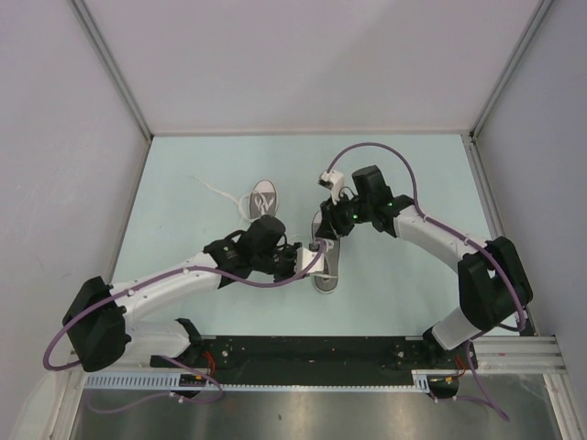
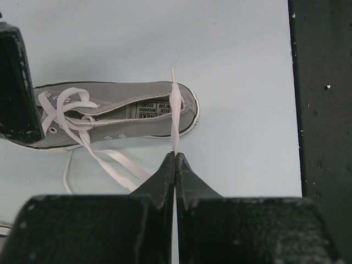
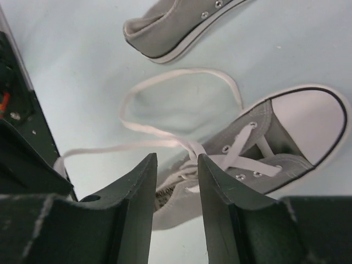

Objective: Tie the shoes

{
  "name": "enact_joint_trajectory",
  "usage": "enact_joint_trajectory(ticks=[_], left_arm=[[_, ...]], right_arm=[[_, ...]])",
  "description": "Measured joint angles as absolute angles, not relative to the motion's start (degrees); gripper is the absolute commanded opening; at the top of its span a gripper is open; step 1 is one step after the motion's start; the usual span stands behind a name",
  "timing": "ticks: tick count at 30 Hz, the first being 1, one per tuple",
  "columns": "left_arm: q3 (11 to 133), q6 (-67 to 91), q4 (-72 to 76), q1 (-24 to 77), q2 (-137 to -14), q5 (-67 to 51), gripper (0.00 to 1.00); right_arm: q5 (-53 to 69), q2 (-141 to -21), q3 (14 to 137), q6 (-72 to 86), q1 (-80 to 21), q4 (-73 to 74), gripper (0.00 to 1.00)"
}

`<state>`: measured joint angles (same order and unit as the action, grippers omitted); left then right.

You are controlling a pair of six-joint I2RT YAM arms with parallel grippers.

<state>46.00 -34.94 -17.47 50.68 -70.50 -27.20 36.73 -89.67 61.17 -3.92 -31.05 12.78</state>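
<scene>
One grey shoe (image 1: 326,261) lies on the table between my two grippers, its white laces loosely crossed. My left gripper (image 2: 175,157) is shut on one white lace end (image 2: 175,118), whose free tip sticks out loose from the fingertips over the shoe's heel (image 2: 184,110). My right gripper (image 3: 177,162) is open just above the same shoe (image 3: 286,137), over its lace crossing, with nothing gripped. A loose lace loop (image 3: 181,91) lies on the table beside it. The second grey shoe (image 1: 264,198) lies further back on the left, and its heel shows in the right wrist view (image 3: 165,30).
The second shoe's lace (image 1: 213,189) trails to the left on the pale green table. White walls close in the back and both sides. The black arm base rail (image 1: 312,353) runs along the near edge.
</scene>
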Motion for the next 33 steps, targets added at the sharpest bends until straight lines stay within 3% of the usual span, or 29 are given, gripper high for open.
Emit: enact_joint_trajectory(ticks=[15,18,19,20,22,33], left_arm=[[45.8,-31.2,-15.0,50.6,-70.5,-27.0,0.0],[45.8,-29.9,-14.7,50.0,-70.5,-27.0,0.0],[45.8,-29.5,-14.6,49.7,-70.5,-27.0,0.0],[45.8,-29.1,-14.6,49.3,-70.5,-27.0,0.0],[45.8,-28.3,-14.6,48.4,-70.5,-27.0,0.0],[46.2,-21.3,-15.5,43.5,-70.8,-22.7,0.0]], right_arm=[[30.6,-90.8,61.6,-17.7,-31.3,21.3,0.39],[30.0,-91.5,61.6,-18.3,-31.3,21.4,0.3],[29.8,-91.6,61.6,-18.5,-31.3,21.4,0.23],[29.7,-91.6,61.6,-18.7,-31.3,21.5,0.09],[29.3,-91.6,61.6,-18.8,-31.3,21.5,0.0],[31.0,-91.1,61.6,-15.0,-29.3,21.6,0.0]])
